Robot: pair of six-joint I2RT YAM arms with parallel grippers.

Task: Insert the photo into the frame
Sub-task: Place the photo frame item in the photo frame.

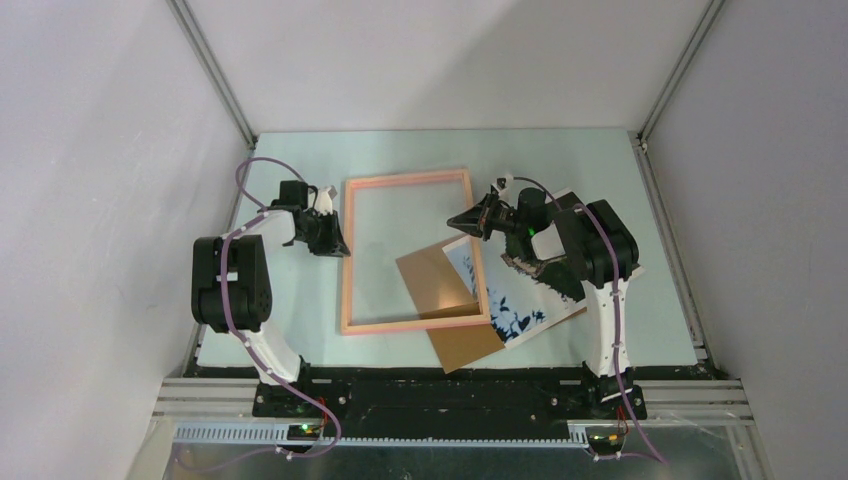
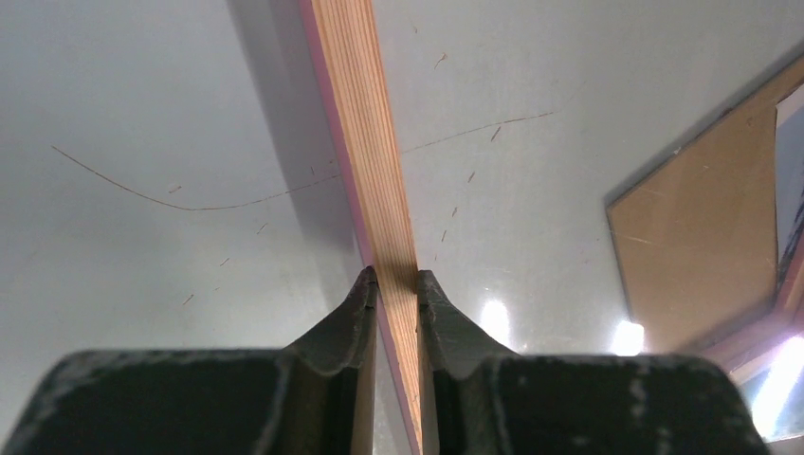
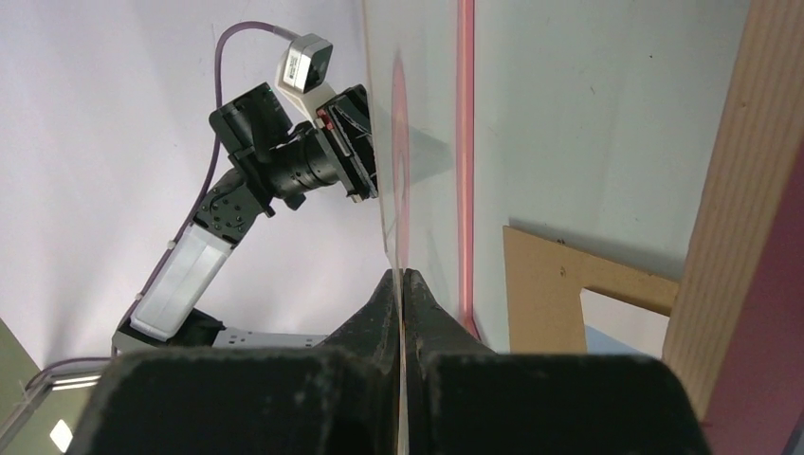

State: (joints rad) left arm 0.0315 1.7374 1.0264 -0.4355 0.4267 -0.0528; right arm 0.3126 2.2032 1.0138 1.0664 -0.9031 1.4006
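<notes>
Frame (image 1: pixel 407 178): salmon-pink, thin, clear pane (image 1: pixel 400 250); table (image 1: pixel 300 160) centre.
Photo (image 1: pixel 512 308): white-bordered, dark blue; under frame's right side.
Left gripper (image 2: pixel 393 277): clamped on frame's left side.
Right gripper (image 3: pixel 403 275): pinched shut on pane.

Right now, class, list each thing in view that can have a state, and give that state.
Frame: without photo, left rail gripped.
Photo: outside the frame, overlapping the backing board.
Backing board: loose, partly beneath the frame.
Clear pane: pinched at its edge.
Left gripper: jaws shut on frame.
Right gripper: jaws shut on clear pane.
</notes>
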